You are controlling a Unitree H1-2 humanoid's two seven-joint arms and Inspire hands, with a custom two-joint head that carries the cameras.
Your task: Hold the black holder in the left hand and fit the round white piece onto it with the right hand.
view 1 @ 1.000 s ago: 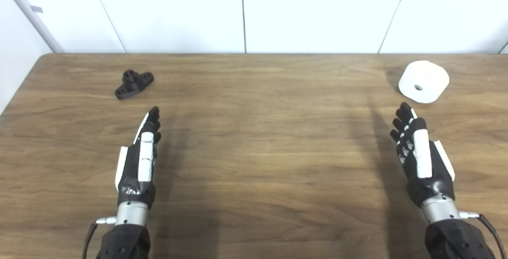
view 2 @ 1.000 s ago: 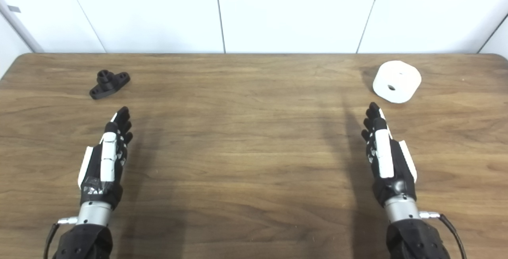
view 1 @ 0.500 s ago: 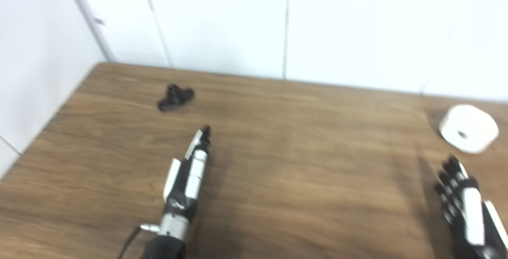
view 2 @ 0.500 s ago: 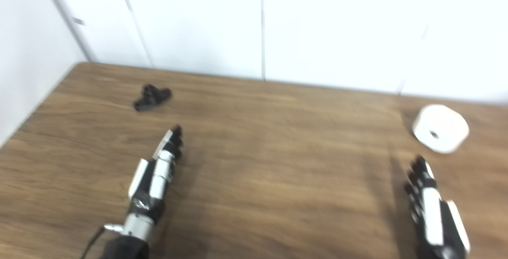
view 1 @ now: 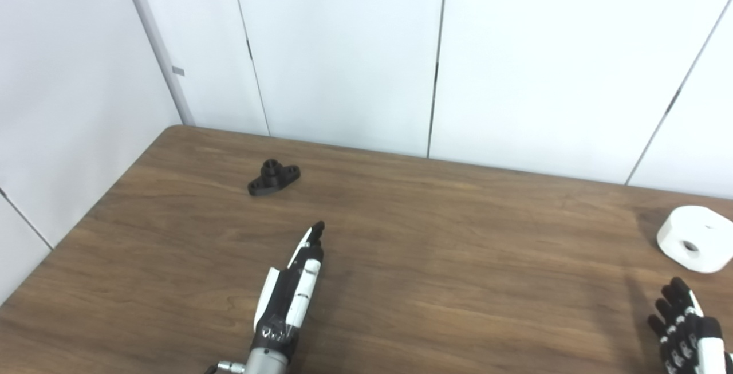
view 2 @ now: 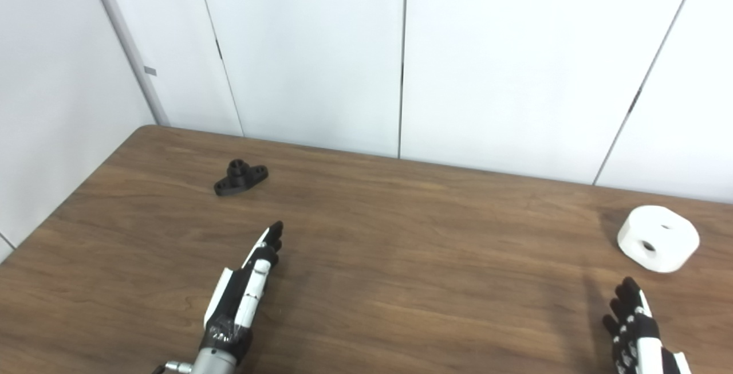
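Note:
A small black holder [view 1: 274, 177] with a short post and a flat flange lies on the wooden table [view 1: 435, 231] at the far left. A round white piece [view 1: 694, 239] with a centre hole rests at the far right. My left hand [view 1: 292, 291] hovers over the table with its fingers straight, open and empty, a good way short of the holder. My right hand [view 2: 637, 334] shows at the bottom right, cut off by the picture's edge, fingers spread, open and empty, short of the white piece.
White wall panels [view 1: 343, 53] stand close behind the table's far edge and along its left side. The table's rounded far-left corner [view 1: 166, 130] lies just beyond the holder.
The whole picture has shifted: the camera tilted up and turned left, so more wall shows and both hands sit lower. Holder and white piece lie where they were; both hands stay open.

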